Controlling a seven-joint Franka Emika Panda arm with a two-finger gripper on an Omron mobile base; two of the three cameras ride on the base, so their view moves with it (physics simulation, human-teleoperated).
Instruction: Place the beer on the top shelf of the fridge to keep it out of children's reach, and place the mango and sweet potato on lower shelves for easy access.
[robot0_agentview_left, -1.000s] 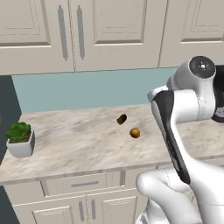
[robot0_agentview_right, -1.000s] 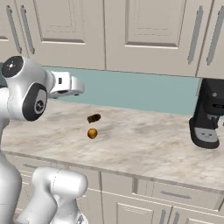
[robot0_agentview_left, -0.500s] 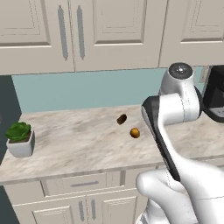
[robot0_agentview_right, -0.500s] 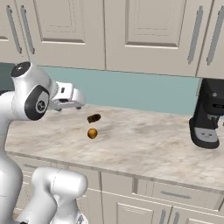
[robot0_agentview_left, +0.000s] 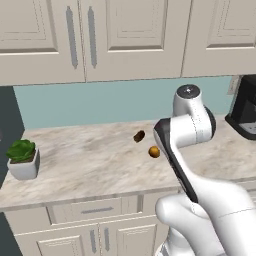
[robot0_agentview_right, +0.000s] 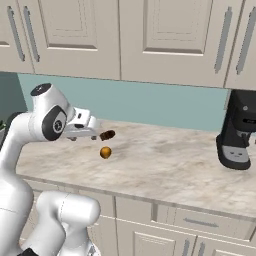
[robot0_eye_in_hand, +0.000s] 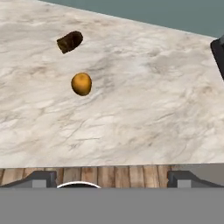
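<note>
Arm swung left over marble counter (robot0_agentview_left: 85, 165), beige cupboards (robot0_agentview_left: 100, 40) above.

The sweet potato (robot0_agentview_left: 139, 135) and the mango (robot0_agentview_left: 154, 152) lie on the counter (robot0_agentview_left: 90, 165), near each other but apart, the sweet potato farther back toward the wall, the mango nearer the front edge. A potted plant (robot0_agentview_left: 22, 158) stands at the counter's left end, a coffee machine (robot0_agentview_right: 239, 131) at its right end. Wall cupboards (robot0_agentview_right: 150, 35) hang above
</note>
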